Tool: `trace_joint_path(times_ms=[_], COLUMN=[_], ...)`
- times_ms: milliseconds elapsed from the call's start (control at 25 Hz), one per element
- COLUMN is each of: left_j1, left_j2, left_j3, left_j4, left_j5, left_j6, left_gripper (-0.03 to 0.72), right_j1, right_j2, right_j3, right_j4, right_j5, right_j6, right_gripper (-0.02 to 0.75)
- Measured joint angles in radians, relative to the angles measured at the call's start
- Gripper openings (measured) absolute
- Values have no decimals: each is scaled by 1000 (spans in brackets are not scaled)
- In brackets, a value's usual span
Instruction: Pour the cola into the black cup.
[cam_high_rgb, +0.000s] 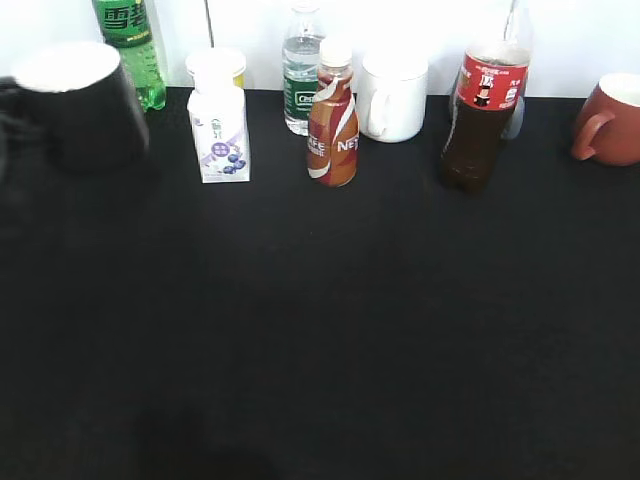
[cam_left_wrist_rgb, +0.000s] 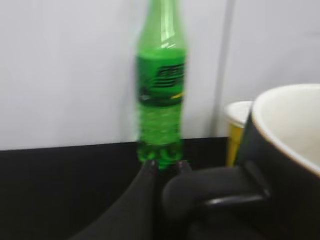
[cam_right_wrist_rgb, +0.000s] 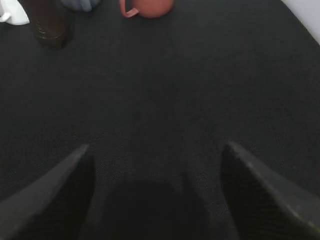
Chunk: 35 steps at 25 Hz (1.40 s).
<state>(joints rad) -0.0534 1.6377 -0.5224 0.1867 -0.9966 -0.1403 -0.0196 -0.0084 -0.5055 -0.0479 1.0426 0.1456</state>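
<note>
The cola (cam_high_rgb: 483, 120), a clear bottle of dark liquid with a red label, stands at the back right of the black table; its base shows in the right wrist view (cam_right_wrist_rgb: 50, 25). The black cup (cam_high_rgb: 75, 105), white inside, is at the far left and looks blurred. In the left wrist view, my left gripper (cam_left_wrist_rgb: 166, 165) is shut on the handle of the black cup (cam_left_wrist_rgb: 285, 150). My right gripper (cam_right_wrist_rgb: 157, 150) is open and empty over bare table, well in front of the cola, and is out of the exterior view.
Along the back stand a green bottle (cam_high_rgb: 130, 50), a white carton-like bottle (cam_high_rgb: 218, 135), a water bottle (cam_high_rgb: 300, 70), a coffee bottle (cam_high_rgb: 333, 115), a white mug (cam_high_rgb: 395, 95) and a reddish-brown mug (cam_high_rgb: 612, 120). A white wall is behind them.
</note>
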Motion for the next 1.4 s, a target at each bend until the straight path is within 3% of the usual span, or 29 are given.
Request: trace_joint_path(times_ms=[160, 240, 360, 560, 640, 720, 800, 880, 1000, 1280, 1400], left_j1=[-1, -1, -1, -1, -1, -1, -1, -1, -1, -1, -1], left_j2=[-132, -135, -135, -135, -135, -135, -135, -135, -135, -135, -135], left_j3=[163, 188, 189, 189, 189, 189, 189, 189, 189, 189, 189], left_j4=[22, 60, 100, 100, 100, 100, 100, 100, 100, 100, 100], left_j5=[-1, -1, -11, -15, -15, -16, -16, -16, -16, -16, -16], left_j6=[-5, -6, -8, -8, -8, -8, -8, -8, -8, -8, -8], left_gripper=[60, 60, 60, 59, 59, 59, 59, 59, 59, 59, 59], right_j1=[0, 0, 0, 0, 14, 128, 306, 376, 383, 383, 383], right_j2=[4, 85, 344, 1060, 1330, 1501, 1624, 1749, 1875, 2084, 2156], right_j3=[-14, 11, 183, 271, 239, 163, 72, -4, -107, -343, -383], right_j4=[27, 37, 14, -28, -101, -53, 181, 257, 279, 291, 291], right_j5=[-62, -355, -904, -1751, -1969, -1998, -2016, -2061, -2085, -2092, -2188], right_j6=[0, 0, 0, 0, 0, -72, -163, -174, -172, -169, -171], right_gripper=[594, 594, 594, 594, 594, 594, 594, 605, 673, 672, 510])
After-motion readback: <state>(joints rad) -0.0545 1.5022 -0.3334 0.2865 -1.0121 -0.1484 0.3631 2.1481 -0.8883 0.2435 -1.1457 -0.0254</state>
